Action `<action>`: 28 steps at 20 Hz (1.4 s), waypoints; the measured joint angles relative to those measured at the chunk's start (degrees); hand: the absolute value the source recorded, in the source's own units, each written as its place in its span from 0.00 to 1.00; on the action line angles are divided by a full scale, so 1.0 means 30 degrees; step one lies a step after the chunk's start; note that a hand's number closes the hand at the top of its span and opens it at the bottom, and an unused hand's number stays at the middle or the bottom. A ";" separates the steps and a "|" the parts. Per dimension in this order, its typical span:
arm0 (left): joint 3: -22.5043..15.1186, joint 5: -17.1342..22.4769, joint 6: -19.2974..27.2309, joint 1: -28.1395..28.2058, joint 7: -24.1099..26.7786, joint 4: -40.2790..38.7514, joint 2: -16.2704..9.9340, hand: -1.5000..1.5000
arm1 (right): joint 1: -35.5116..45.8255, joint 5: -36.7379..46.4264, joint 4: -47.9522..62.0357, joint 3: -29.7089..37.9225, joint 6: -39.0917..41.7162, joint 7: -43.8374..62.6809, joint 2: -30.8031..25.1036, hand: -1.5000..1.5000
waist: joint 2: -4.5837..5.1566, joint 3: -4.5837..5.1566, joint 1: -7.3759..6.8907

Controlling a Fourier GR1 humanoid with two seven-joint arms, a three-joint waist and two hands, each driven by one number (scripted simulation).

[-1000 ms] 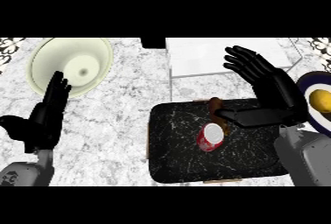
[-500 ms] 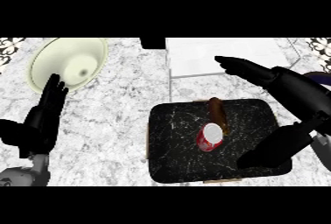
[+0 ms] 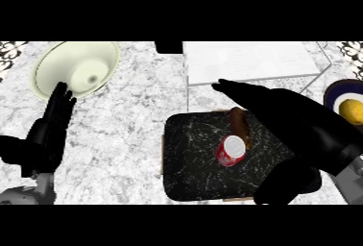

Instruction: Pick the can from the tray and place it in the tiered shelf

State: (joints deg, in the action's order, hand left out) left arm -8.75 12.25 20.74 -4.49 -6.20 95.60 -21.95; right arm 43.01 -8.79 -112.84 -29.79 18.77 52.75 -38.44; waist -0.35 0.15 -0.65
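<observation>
- The can [image 3: 232, 150] is red with a pale top and rests on the tray [image 3: 191, 168], near the tray's centre, slightly toward its left part.
- A brown elongated item [image 3: 238, 122] lies on the tray just beyond the can, its near end touching or almost touching the can's top; which of the two cannot be determined.
- The tray is a dark, marbled rectangular slab set on the pale marble counter [image 3: 135, 115].
- The right hand [image 3: 297, 120] is above the right part of the tray, just to the right of the can. Its fingers are extended and held together, pointing toward the far left; the thumb [image 3: 284, 185] extends downward over the tray's near right corner. No contact between this hand and the can is visible.
- The tiered shelf [image 3: 248, 62] appears as a white rectangular surface at the far edge of the counter, beyond the tray.
- A dark plate [image 3: 333, 93] carrying a yellow fruit [image 3: 351, 109] sits at the right edge of the view, partly hidden by the right arm.
- A cream bowl [image 3: 74, 67] stands at the far left of the counter, well apart from the tray.
- The left hand [image 3: 46, 132] rests at the left edge, fingers straight, close together and pointing away, just below the bowl.
</observation>
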 measured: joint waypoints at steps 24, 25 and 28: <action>0.0889 -0.0913 -0.0675 0.0301 -0.0290 0.0156 0.0901 0.50 | -0.1503 0.7738 0.3056 -0.4346 0.0982 0.0924 0.2445 0.00 | 0.0094 -0.0044 0.0200; 0.0826 -0.1044 -0.0614 0.0354 -0.0653 0.0559 0.0937 0.50 | -0.1763 0.8078 0.3141 -0.4337 0.1006 0.0868 0.2747 0.00 | 0.0093 -0.0045 0.0188; 0.1079 -0.1188 -0.0805 0.0413 -0.0830 0.0822 0.0989 0.50 | -0.2235 0.8799 0.3388 -0.4072 0.1372 0.0636 0.3306 0.00 | 0.0093 -0.0046 0.0170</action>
State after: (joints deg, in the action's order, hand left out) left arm -5.51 8.69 18.32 -3.25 -8.69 98.06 -18.98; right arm 36.31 17.61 -102.68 -42.01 22.88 54.66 -28.52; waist -0.07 0.01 -0.14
